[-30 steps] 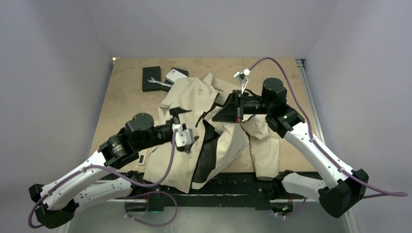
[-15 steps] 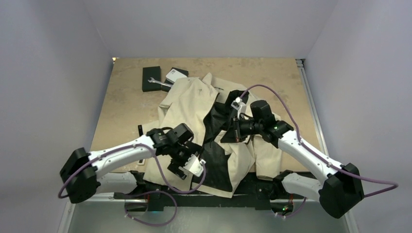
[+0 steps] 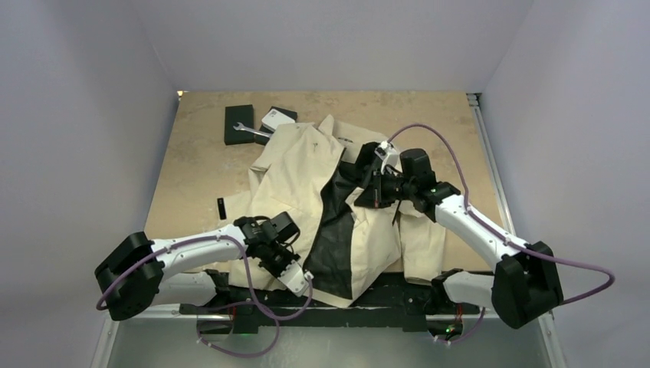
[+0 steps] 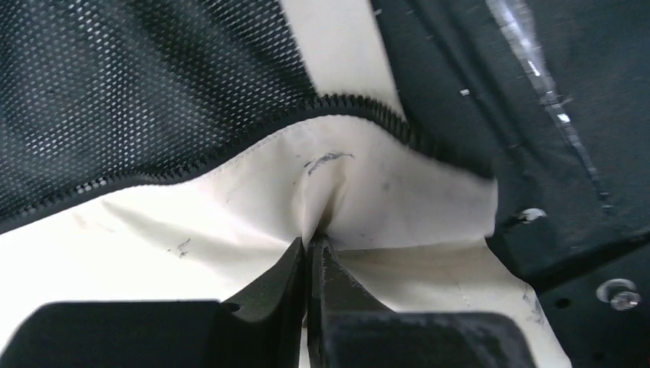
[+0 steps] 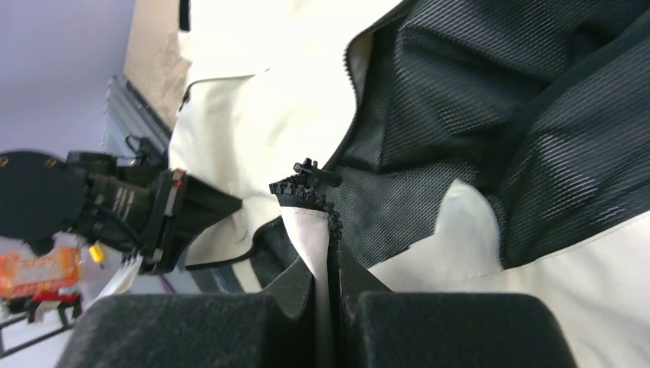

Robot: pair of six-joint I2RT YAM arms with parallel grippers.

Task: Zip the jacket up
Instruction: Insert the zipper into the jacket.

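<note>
Your left hand — swung to the jacket's near hem, clamped shut | your right hand lowered its zipper edge

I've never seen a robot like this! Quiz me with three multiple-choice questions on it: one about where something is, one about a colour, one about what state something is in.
1. Where is the wrench? A) at the far left of the table, by the black box; B) in the right jaws; C) beside the arm bases.
2. What colour is the mesh lining of the jacket? A) red; B) blue; C) black.
3. How do the left jaws stand? A) wide open; B) shut on cream fabric; C) shut on the wrench.
Answers: 1 A, the top view shows it there; 2 C, both wrist views show black mesh; 3 B, the left wrist view shows them pinching a cream fold.
</note>
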